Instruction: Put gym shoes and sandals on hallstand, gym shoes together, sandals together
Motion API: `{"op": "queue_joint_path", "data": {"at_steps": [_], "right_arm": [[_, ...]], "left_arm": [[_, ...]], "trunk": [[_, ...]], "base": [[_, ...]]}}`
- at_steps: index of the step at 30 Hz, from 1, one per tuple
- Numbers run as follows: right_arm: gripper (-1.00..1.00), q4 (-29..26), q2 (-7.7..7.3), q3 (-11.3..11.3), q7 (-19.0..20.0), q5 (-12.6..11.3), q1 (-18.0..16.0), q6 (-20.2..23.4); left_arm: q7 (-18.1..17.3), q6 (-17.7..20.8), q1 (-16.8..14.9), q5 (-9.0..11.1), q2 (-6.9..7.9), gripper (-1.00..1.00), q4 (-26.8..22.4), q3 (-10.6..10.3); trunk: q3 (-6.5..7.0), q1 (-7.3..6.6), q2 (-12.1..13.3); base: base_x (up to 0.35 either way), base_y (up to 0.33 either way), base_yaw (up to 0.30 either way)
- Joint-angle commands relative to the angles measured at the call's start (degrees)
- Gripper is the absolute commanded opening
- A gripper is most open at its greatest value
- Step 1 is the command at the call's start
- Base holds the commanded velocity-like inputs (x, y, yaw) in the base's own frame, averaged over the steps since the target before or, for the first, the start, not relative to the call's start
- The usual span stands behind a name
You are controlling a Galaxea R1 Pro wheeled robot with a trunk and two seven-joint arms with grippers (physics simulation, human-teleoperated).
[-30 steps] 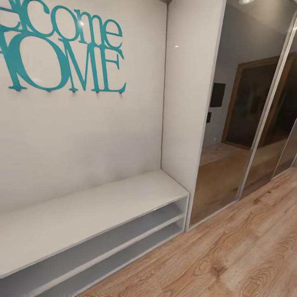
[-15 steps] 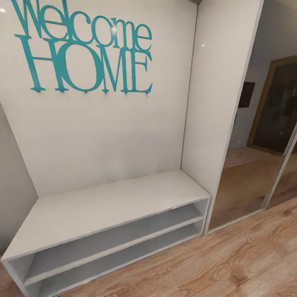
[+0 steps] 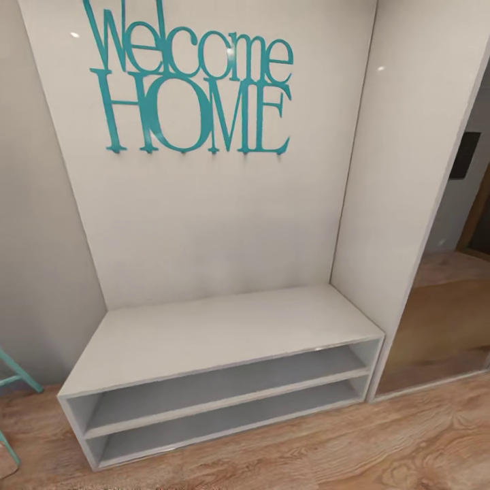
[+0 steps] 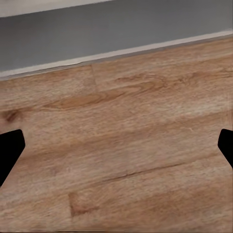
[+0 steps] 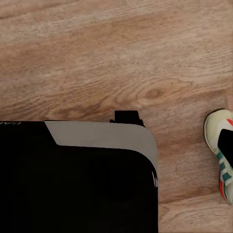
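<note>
The head view shows a low grey bench [image 3: 224, 333] under a teal sign [image 3: 194, 88] on the plank floor [image 3: 408, 442]. The left pincer [image 4: 116, 145] hangs open above bare planks. The right wrist view shows one gym shoe [image 5: 221, 153] lying on the floor beside the robot's dark base [image 5: 73, 179]; whether the right pincer is open cannot be told.

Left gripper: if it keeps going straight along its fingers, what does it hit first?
Most likely bare corridor floor. The left gripper points at wood planks, its fingertips spread wide with nothing between them. A grey strip lies beyond, off that line. Depth is unclear.
</note>
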Motion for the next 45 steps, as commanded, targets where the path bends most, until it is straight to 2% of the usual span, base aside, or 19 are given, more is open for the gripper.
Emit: {"op": "queue_joint_path", "data": {"at_steps": [1,45], "right_arm": [[1.0,-0.04,0.0,-0.02,-0.02,-0.03,0.0,0.0],[1.0,-0.04,0.0,-0.02,-0.02,-0.03,0.0,0.01]], "left_arm": [[-0.12,-0.18,-0.06,0.01,-0.07,1.0,0.08,-0.01],[-0.04,-0.27,-0.09,-0.38,-0.1,1.0,0.18,-0.04]], "trunk": [[-0.06,-0.01,-0.03],[-0.06,-0.01,-0.03]], "base": [[0.0,0.0,0.3],[0.0,0.0,0.3]]}}
